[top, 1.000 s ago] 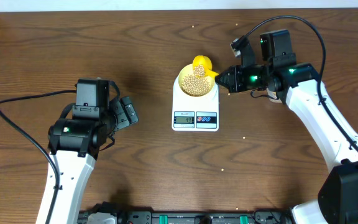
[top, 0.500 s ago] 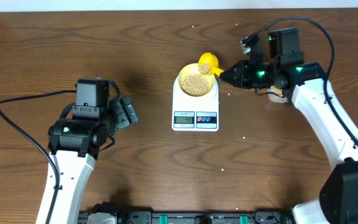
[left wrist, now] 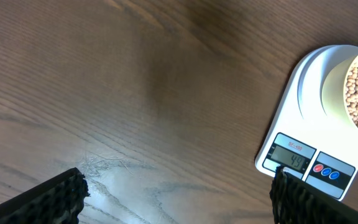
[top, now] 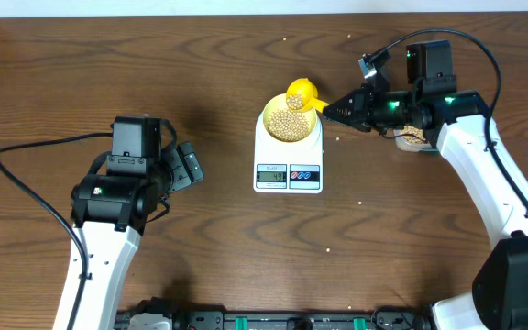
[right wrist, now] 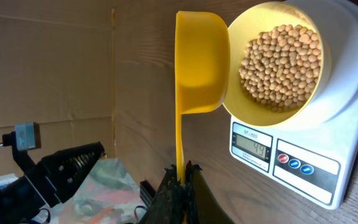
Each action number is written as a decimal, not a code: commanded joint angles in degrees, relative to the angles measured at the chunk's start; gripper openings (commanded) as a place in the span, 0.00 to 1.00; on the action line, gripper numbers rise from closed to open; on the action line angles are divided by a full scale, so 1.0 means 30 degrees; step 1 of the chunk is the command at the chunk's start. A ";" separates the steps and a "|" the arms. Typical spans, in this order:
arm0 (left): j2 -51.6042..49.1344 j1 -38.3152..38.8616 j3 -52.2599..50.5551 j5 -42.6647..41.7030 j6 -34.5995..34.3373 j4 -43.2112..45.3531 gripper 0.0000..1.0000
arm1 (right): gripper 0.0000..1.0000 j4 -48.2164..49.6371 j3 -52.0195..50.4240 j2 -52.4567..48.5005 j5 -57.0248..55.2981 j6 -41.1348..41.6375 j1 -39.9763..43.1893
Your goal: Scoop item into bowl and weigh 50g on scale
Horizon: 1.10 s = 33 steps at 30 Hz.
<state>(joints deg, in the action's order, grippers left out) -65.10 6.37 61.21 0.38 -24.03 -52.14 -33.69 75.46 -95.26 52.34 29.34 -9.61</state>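
The pale-yellow bowl (top: 291, 122) sits on the white scale (top: 289, 158), holding a heap of tan beans (top: 289, 123). My right gripper (top: 331, 107) is shut on the handle of a bright yellow scoop (top: 302, 93), which hangs tilted at the bowl's far right rim with a few beans in it. The right wrist view shows the scoop (right wrist: 201, 62) beside the bowl (right wrist: 247, 22), the beans (right wrist: 281, 65) and the scale (right wrist: 347, 130), whose display reads 49. My left gripper (top: 192, 165) stands open left of the scale, over bare table (left wrist: 176, 199). The scale (left wrist: 306, 93) and bowl (left wrist: 332, 99) lie at its right.
A clear container (top: 412, 137) with beans is mostly hidden under my right arm. Stray beans lie on the wood, such as one (top: 360, 203) right of the scale and one (top: 326, 250) nearer the front. A cable (top: 26, 179) loops at the left.
My right gripper has turned and risen slightly, and the scoop is still at the bowl's rim. The left arm has not moved.
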 commanded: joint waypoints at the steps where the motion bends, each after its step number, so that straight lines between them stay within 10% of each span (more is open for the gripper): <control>1: -0.0022 -0.0117 0.0204 0.0328 -0.0022 -0.0044 0.96 | 0.01 0.0000 -0.0066 -0.0175 0.0750 0.0291 0.0000; 23: -0.0022 -0.0117 0.0204 0.0328 -0.0022 -0.0044 0.96 | 0.01 -0.0051 -0.0066 -0.0175 -0.0364 0.1122 0.0051; 33: -0.0022 -0.0124 0.0204 0.0328 -0.0022 -0.0044 0.96 | 0.01 -0.0794 -0.0066 -0.0175 -0.1974 -0.3162 0.0044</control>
<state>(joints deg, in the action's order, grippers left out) -65.10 6.37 61.21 0.38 -24.03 -52.14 -35.40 75.46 -95.26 47.33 25.67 -9.58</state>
